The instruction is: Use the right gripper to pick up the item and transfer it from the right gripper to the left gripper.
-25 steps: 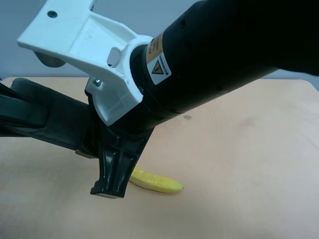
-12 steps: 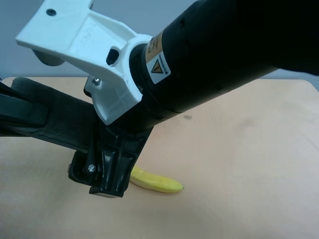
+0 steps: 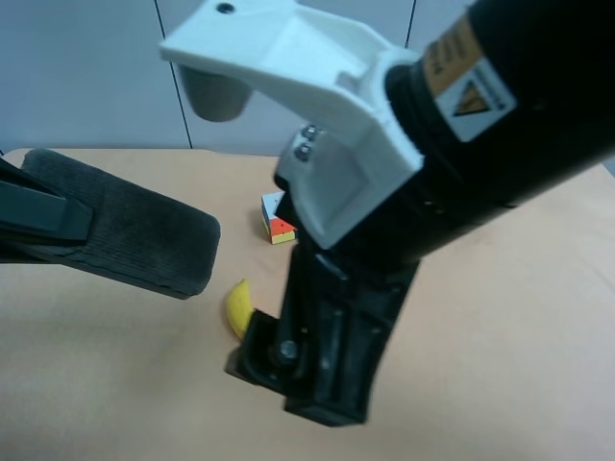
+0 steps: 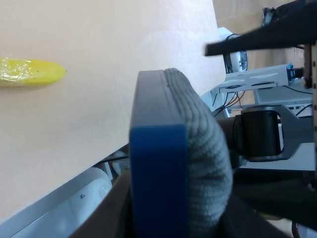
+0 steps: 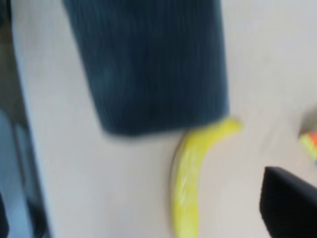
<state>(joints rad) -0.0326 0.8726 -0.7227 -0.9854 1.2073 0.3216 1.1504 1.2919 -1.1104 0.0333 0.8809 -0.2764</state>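
Note:
The yellow banana (image 3: 237, 307) lies on the tan table (image 3: 500, 288), mostly hidden behind the arm at the exterior high view's right. In the right wrist view the banana (image 5: 189, 173) curves along the table, one end under a dark ribbed pad (image 5: 148, 64). My right gripper (image 3: 312, 379) hangs low right beside the banana. Only one black finger (image 5: 292, 206) shows, apart from the fruit, and that gripper holds nothing. The ribbed pad held in my left gripper hovers near the banana's tip (image 4: 29, 72). It also shows in the exterior high view (image 3: 135, 235).
A small multicoloured cube (image 3: 277, 219) sits on the table behind the banana, and its edge shows in the right wrist view (image 5: 309, 141). The big black arm with a white bracket (image 3: 317, 106) fills the upper right. The table's far edge meets a grey wall.
The arm at the exterior high view's right has swung to the right, uncovering the cube. The banana now shows only its left end. The left pad has not moved.

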